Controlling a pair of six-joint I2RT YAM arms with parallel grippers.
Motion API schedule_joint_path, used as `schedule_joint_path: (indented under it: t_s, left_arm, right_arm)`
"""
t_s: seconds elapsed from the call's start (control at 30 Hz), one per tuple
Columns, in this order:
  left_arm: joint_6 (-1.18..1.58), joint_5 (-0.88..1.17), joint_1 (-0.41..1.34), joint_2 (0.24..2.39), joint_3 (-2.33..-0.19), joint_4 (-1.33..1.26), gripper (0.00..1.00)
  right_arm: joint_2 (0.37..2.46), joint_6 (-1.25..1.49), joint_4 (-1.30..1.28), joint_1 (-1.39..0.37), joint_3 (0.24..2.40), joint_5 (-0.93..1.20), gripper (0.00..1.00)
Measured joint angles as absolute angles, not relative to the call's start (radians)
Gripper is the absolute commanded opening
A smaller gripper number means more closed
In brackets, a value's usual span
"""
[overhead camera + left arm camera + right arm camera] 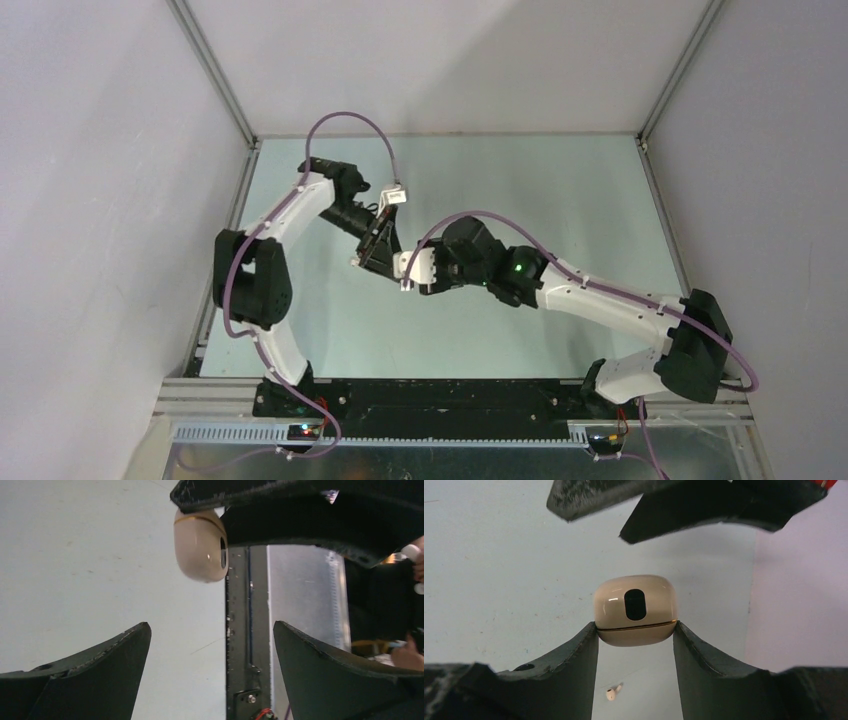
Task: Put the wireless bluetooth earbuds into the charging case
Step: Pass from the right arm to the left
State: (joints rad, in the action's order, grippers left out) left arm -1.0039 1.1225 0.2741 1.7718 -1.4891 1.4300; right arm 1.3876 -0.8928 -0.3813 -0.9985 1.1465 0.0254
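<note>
Right gripper (636, 630) pinches closed charging case (635, 609); left gripper (211, 625) spread, empty. 1 earbud (611, 694) lies on desk (499, 555); insertion seemingly unstarted.

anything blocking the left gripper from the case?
Nothing visible. The left gripper is open, with a bare gap up to the charging case, which the right gripper clamps by its sides.

In the top view the left arm (290, 215) rises along the left side, then bends back toward centre frame. The right arm (600, 295) stretches in from lower right. Their wrists meet mid-frame. The left gripper (210, 630) gapes wide; the right gripper (635, 630) pinches the case (654, 605).
</note>
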Motion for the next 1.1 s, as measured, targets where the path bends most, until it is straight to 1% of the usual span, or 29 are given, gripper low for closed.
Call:
schedule_joint_path:
  t_s: [0.2,0.3,0.37,0.43,0.53,0.7,0.87,1.0,1.1]
  left_arm:
    - [-1.068,1.169,0.307,1.816,-1.489,1.520,0.99]
    - [-1.074,1.182,0.322,1.816,-1.488,1.536,0.97]
    - [-1.065,1.182,0.329,1.816,-1.486,1.531,0.94]
    - [-1.046,1.182,0.337,1.816,-1.479,1.515,0.87]
    - [-1.024,1.177,0.348,1.816,-1.470,1.493,0.81]
    - [-1.004,1.153,0.366,1.816,-1.469,1.467,0.66]
    - [-0.993,1.127,0.379,1.817,-1.468,1.447,0.57]
    - [-0.990,1.113,0.382,1.822,-1.468,1.438,0.46]
    - [-0.987,1.098,0.384,1.828,-1.468,1.430,0.42]
  right_arm:
    - [1.412,-0.921,-0.264,-1.088,1.087,-0.121,0.42]
    - [1.441,-0.935,-0.219,-1.110,1.075,-0.171,0.42]
    - [1.449,-0.939,-0.200,-1.115,1.071,-0.190,0.42]
    - [1.449,-0.941,-0.192,-1.120,1.069,-0.203,0.42]
    - [1.449,-0.943,-0.186,-1.125,1.069,-0.210,0.42]
    - [1.449,-0.944,-0.183,-1.132,1.069,-0.209,0.42]
    - [1.449,-0.944,-0.184,-1.138,1.069,-0.202,0.42]
    - [1.449,-0.944,-0.188,-1.140,1.069,-0.192,0.42]
    - [1.449,-0.944,-0.191,-1.143,1.069,-0.187,0.42]
